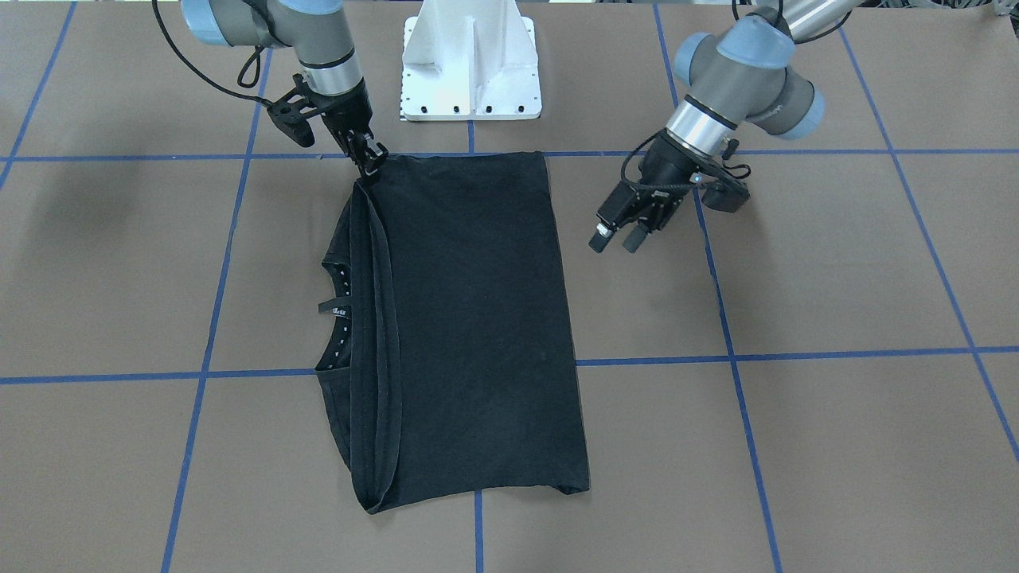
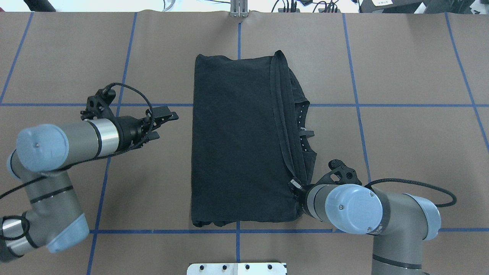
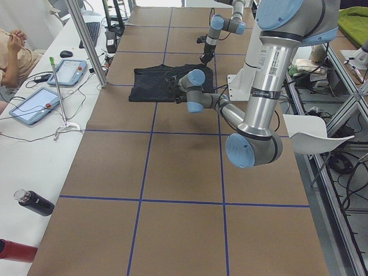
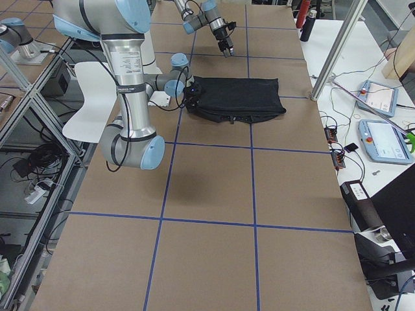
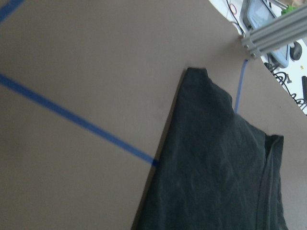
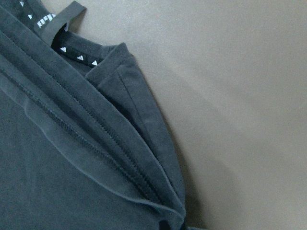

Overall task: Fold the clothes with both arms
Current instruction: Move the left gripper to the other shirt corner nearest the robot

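The black T-shirt (image 1: 478,318) lies folded in half on the brown table, plain side up. Its hem edges and collar with a label (image 1: 338,309) are on my right side. It also shows in the overhead view (image 2: 237,141) and in both wrist views (image 5: 216,167) (image 6: 72,158). My right gripper (image 1: 371,165) is at the shirt's near right corner, shut on the hem layers, which rise to a point at its tips. In the overhead view (image 2: 295,184) the wrist mostly hides it. My left gripper (image 1: 617,239) (image 2: 168,125) is open and empty, above bare table a little left of the shirt.
The white base pedestal (image 1: 471,64) stands at the table's near edge behind the shirt. Blue tape lines (image 2: 355,114) grid the table. A side bench with tablets (image 3: 31,103) and a metal post (image 3: 86,40) runs along the far edge.
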Robot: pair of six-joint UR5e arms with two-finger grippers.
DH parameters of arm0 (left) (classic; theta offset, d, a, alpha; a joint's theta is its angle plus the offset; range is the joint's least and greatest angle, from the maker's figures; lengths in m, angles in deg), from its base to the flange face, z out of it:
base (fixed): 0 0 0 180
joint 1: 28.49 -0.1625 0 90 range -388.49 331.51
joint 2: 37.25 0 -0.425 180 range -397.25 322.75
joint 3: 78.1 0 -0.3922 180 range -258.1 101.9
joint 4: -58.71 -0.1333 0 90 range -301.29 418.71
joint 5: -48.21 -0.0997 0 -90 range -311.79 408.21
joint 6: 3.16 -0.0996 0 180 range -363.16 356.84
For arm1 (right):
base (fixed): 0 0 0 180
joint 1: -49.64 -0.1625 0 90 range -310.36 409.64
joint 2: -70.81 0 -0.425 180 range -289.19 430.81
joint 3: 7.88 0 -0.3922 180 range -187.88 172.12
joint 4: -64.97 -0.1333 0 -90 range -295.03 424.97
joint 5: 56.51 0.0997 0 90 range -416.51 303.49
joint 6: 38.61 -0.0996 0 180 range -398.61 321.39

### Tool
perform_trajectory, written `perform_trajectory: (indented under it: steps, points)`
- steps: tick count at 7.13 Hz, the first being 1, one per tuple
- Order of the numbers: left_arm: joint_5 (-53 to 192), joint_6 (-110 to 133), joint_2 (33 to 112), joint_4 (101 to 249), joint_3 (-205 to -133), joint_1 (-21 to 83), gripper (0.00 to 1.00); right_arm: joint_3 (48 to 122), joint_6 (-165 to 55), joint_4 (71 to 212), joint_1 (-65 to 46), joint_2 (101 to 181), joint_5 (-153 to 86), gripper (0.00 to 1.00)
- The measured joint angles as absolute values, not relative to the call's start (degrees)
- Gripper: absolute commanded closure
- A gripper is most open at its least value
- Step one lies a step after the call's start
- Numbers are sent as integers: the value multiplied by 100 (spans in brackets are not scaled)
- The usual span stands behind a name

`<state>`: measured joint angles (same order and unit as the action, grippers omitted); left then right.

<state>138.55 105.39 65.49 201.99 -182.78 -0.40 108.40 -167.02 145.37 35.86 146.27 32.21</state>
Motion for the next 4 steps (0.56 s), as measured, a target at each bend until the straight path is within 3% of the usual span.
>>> perform_trajectory:
  steps: [4]
  points:
    - [13378, 11573, 6239, 20162, -18658, -1316, 6, 10863, -16702, 14530, 3599, 14638, 3226, 100]
